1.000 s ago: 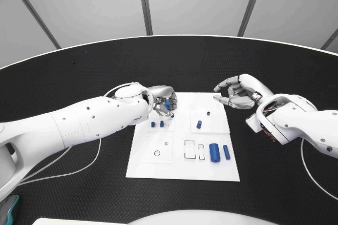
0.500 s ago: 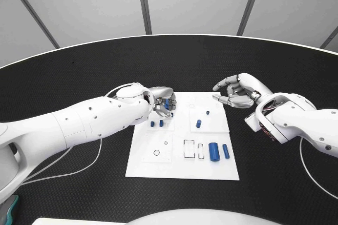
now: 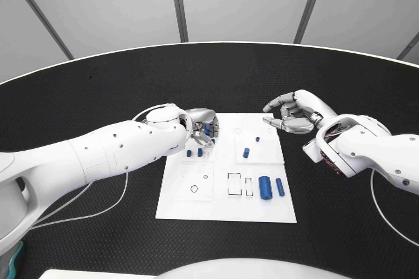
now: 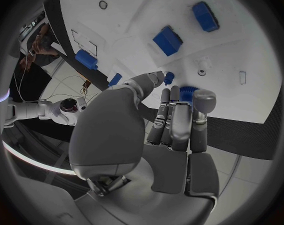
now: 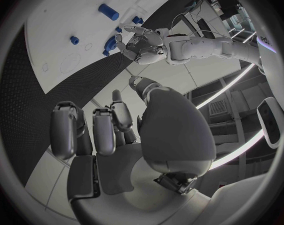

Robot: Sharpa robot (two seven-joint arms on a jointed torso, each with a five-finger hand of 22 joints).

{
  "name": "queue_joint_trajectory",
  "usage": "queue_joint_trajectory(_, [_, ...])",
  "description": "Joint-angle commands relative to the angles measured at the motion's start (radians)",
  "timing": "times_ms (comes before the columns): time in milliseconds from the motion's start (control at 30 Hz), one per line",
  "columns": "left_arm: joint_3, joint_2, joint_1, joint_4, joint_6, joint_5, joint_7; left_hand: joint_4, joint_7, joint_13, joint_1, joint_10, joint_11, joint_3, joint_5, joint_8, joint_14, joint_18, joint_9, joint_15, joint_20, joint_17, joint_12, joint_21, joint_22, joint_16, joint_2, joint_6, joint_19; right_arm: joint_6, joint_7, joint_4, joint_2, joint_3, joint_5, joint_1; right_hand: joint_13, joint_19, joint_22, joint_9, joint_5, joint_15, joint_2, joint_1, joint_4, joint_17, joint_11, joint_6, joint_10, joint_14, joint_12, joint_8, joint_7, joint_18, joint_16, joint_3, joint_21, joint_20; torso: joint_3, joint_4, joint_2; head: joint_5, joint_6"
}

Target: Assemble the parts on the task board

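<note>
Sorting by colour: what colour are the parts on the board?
Blue parts, clearest in the head view.

This is a robotics lab or test cell. A round black table [image 3: 105,97] with a textured mat top and a thin white rim stands on a pale grey floor [image 3: 235,13] crossed by dark seams. A white rectangular task board [image 3: 266,209] printed with outlines lies at the table's centre, and thin white cables [image 3: 92,215] trail across the mat.
</note>
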Motion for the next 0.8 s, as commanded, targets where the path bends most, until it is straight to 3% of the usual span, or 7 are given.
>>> queue_joint_trajectory(33, [0.0, 0.002, -0.001, -0.001, 0.003, 0.0, 0.0, -0.005, -0.001, -0.002, -0.005, 0.009, -0.001, -0.001, 0.002, -0.002, 0.009, -0.009, -0.001, -0.002, 0.0, 0.004, -0.006, 0.009, 0.007, 0.008, 0.009, 0.007, 0.013, 0.0, 0.0, -0.001, 0.001, 0.0, 0.0, 0.0, -0.001, 0.025, 0.122, 0.001, 0.003, -0.005, -0.006, 0.004, 0.002, 0.086, 0.003, -0.005, -0.005, 0.058, -0.005, 0.003, -0.001, 0.018, -0.005, 0.004, -0.003, -0.006, 0.0001, -0.0009, 0.0, 0.001, -0.001])
queue_joint_trajectory(800, [-0.001, 0.011, -0.011, -0.012, 0.025, -0.011, -0.026, -0.016, -0.006, -0.006, 0.0, 0.031, -0.008, 0.01, 0.003, 0.004, 0.031, -0.018, -0.01, -0.008, -0.006, 0.019, -0.003, 0.042, 0.056, 0.024, 0.023, 0.023, 0.045, 0.004, 0.0, -0.005, 0.005, 0.0, 0.0, 0.0, -0.001, 0.025, 0.122, 0.001, 0.003, -0.005, -0.006, 0.004, 0.002, 0.086, 0.003, -0.005, -0.005, 0.058, -0.005, 0.003, -0.001, 0.018, -0.005, 0.004, -0.003, -0.006, -0.0005, -0.0002, 0.0, -0.001, -0.006])
